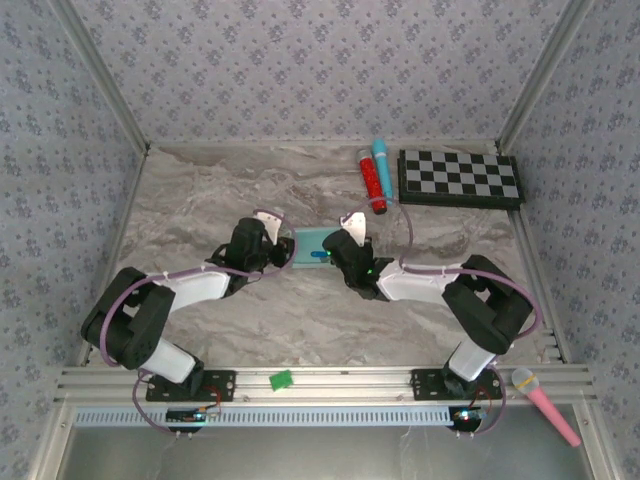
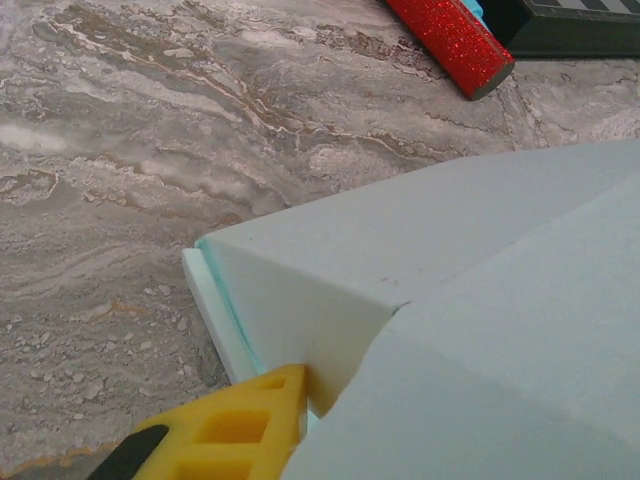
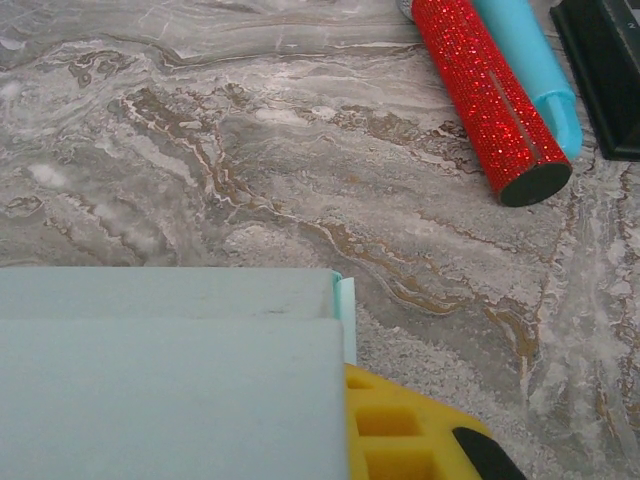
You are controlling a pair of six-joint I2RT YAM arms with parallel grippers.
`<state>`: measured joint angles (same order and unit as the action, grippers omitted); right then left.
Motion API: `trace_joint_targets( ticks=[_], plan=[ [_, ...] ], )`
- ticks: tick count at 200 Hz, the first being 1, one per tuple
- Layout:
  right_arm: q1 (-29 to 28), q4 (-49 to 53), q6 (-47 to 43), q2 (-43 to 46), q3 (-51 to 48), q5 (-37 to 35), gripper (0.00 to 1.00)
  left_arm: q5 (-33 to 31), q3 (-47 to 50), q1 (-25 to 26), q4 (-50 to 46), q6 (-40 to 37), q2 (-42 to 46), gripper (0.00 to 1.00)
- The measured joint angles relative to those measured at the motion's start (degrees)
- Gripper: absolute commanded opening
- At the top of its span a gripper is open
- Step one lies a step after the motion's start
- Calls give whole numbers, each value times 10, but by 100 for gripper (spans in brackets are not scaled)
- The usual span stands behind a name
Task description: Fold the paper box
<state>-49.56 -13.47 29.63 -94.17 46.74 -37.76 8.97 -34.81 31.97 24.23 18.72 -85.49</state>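
The paper box (image 1: 308,245), a small pale mint-blue rectangular box, lies mid-table between both grippers. My left gripper (image 1: 281,252) is at its left end. In the left wrist view one yellow finger (image 2: 235,430) presses against the box's side wall (image 2: 300,300), and a card panel (image 2: 500,380) hides the other finger. My right gripper (image 1: 333,252) is at the box's right end. In the right wrist view its yellow finger (image 3: 400,430) sits tight against the edge of the box (image 3: 170,380), which covers the other finger. Both grippers look shut on card.
A red glitter cylinder (image 1: 373,182) and a blue tube (image 1: 383,160) lie at the back right beside a black-and-white checkerboard (image 1: 460,178). A pink microphone (image 1: 545,400) and a small green piece (image 1: 281,379) rest on the near rail. Patterned walls enclose three sides.
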Motion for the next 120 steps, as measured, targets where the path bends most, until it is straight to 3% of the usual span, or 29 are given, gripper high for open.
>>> trace_joint_targets(
  ticks=[120],
  plan=[
    [-33,-40,11,0,-45,-35,8,-24,61,23,26,1,7,18]
  ],
)
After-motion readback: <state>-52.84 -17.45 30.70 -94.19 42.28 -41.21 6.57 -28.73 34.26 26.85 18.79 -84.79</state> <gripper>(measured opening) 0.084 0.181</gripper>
